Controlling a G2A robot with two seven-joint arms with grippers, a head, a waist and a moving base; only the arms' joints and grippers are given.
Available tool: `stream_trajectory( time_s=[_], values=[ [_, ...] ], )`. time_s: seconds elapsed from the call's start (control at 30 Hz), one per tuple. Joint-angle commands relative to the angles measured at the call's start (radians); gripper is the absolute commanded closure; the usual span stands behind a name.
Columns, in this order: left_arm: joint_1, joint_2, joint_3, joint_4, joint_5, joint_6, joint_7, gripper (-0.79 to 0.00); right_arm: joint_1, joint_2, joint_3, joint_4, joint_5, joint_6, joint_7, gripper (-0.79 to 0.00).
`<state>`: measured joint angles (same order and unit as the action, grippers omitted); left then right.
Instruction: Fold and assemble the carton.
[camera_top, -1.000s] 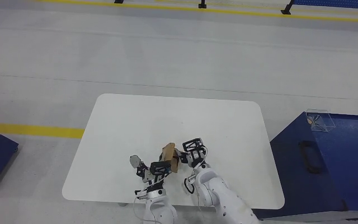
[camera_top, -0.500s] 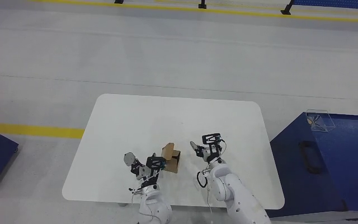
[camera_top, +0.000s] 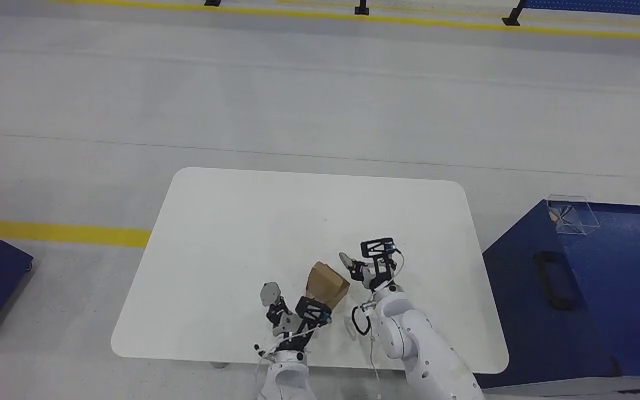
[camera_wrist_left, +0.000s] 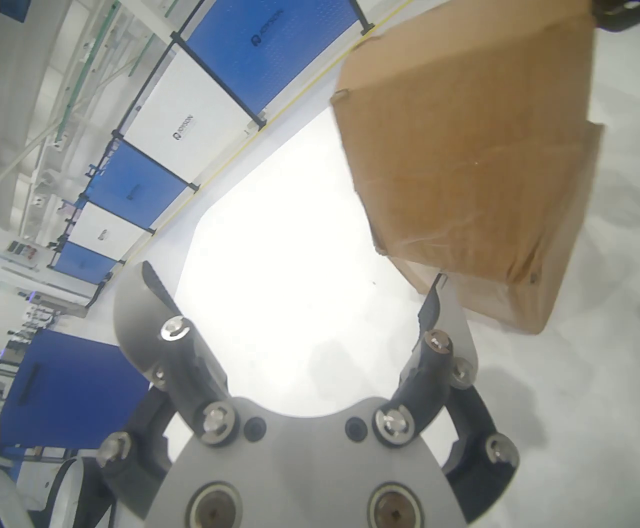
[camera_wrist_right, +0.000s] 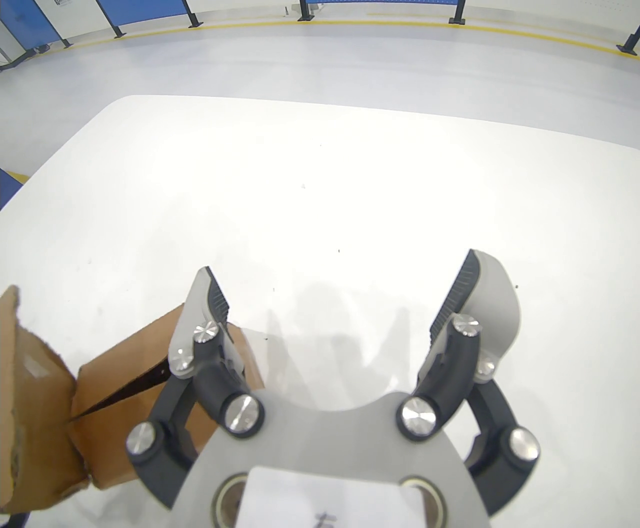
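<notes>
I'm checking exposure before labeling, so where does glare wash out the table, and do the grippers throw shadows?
Left wrist view: the table glares white ahead of the left gripper, and the row of fence panels bows, a wide-lens effect. Right wrist view: grey shadows lie on the table between the jaws of the right gripper. Top view: even light.

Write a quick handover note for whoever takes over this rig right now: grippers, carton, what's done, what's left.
Left gripper: open, empty, one fingertip at the lower edge of the brown cardboard carton.
Right gripper: open, empty, just beside the carton.
Carton: on the white table, near the robot's edge, between both grippers.
Done: it already has a box shape.
Left: one flap seam gapes; press it shut and finish assembly.
</notes>
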<state>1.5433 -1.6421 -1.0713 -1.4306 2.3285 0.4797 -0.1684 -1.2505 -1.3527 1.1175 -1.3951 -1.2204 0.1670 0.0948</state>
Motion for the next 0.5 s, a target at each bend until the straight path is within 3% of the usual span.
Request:
stream_trajectory(
  time_s=[0.0,0.37,0.47],
  values=[
    [0.01,0.001,-0.012,-0.029,-0.034,0.019,0.026,-0.785,0.0,0.0,0.0,0.0,0.0,0.0,0.0,-0.785],
    [0.01,0.001,-0.012,-0.029,-0.034,0.019,0.026,-0.785,-0.001,0.0,0.001,-0.001,0.002,-0.002,0.0,-0.785],
    [0.015,0.003,-0.028,-0.077,-0.075,-0.063,-0.051,-0.785,-0.005,0.001,0.033,-0.016,0.035,0.014,0.015,-0.785]
  ],
)
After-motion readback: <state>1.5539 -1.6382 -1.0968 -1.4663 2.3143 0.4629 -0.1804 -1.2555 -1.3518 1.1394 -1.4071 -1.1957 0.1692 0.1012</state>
